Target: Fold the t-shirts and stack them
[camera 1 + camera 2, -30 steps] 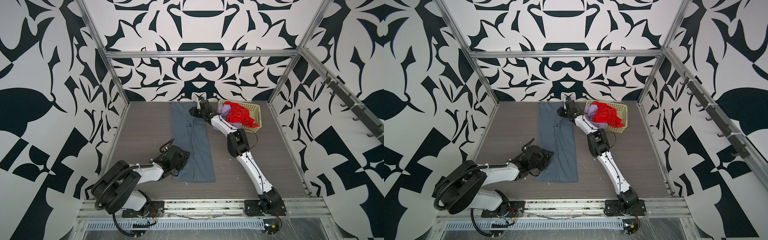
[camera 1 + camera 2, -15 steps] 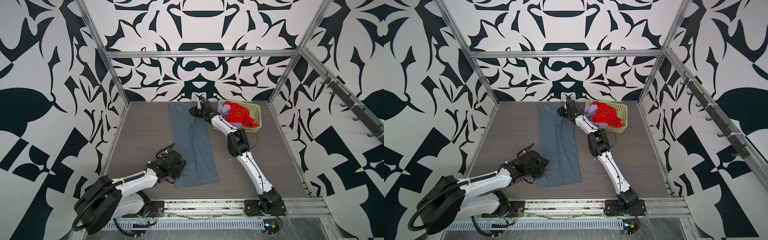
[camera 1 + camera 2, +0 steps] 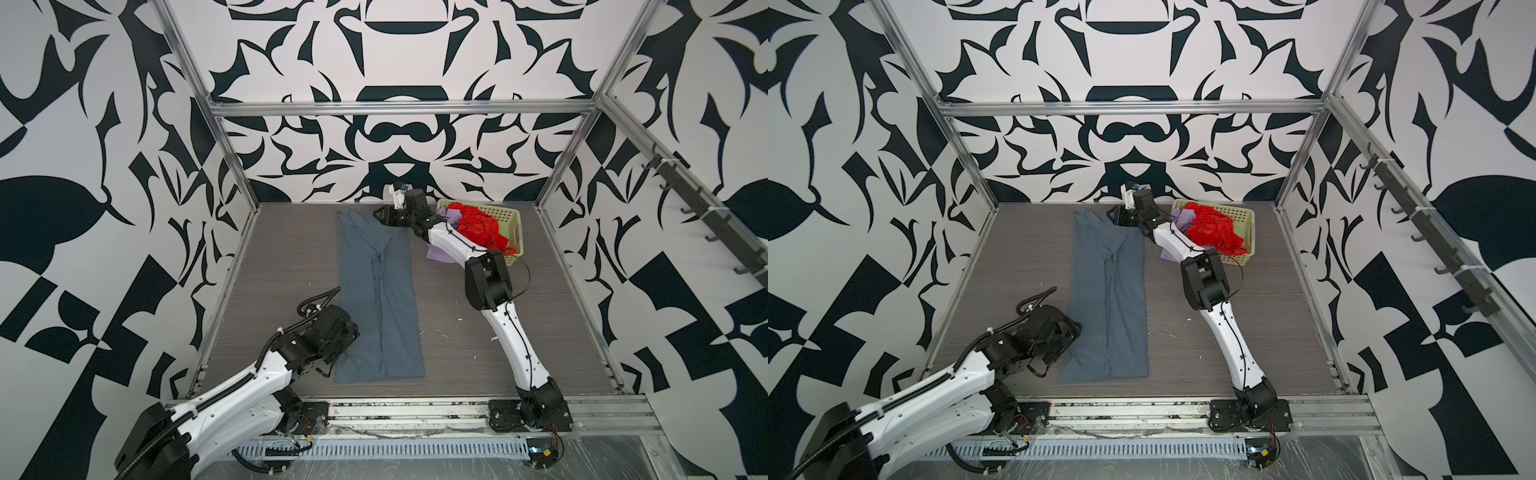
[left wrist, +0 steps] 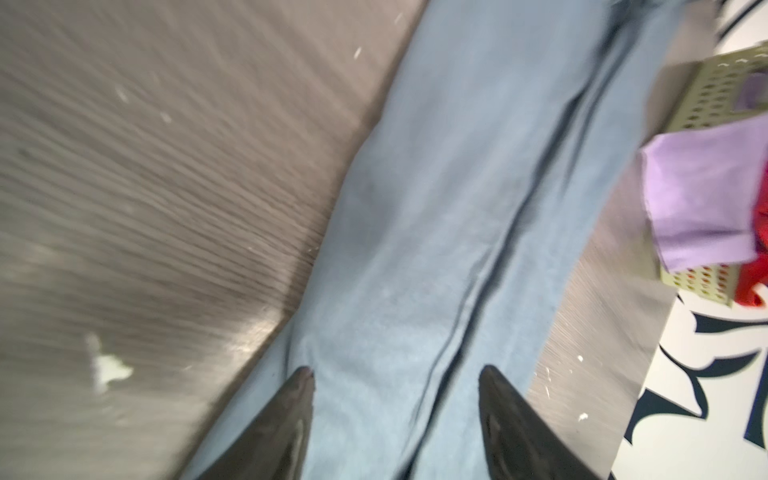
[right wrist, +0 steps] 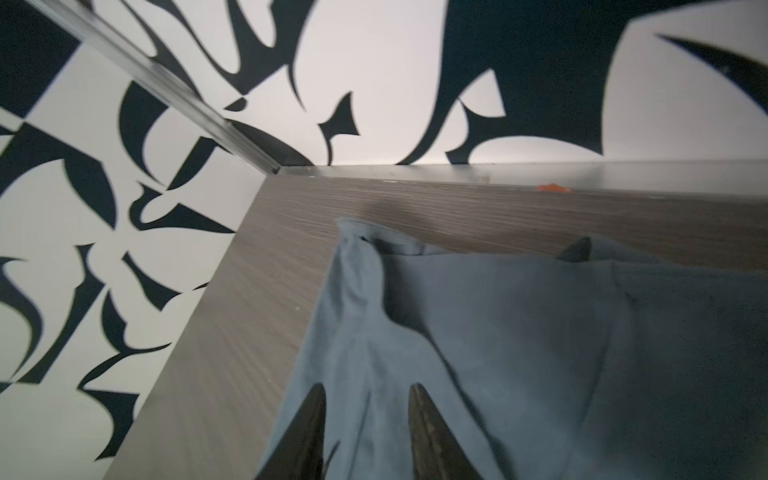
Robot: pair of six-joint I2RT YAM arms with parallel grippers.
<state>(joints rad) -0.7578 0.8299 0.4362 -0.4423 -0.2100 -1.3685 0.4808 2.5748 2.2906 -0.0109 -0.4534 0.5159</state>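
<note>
Reaching right arm (image 3: 451,245), hand (image 5: 365,390) over t-shirt (image 5: 519,332)

lilac t-shirt (image 3: 435,255) partly behind right arm (image 3: 451,245), table (image 4: 124,166) motion-blurred in left wrist view

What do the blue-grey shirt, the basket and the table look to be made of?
The shirt: soft matte cloth, probably cotton jersey; it lies limp with creases. The basket: stiff cream plastic, likely moulded; its walls carry regular rows of holes. The table: grey wood-grain surface, perhaps laminate; fine streaks with a dull sheen.
</note>
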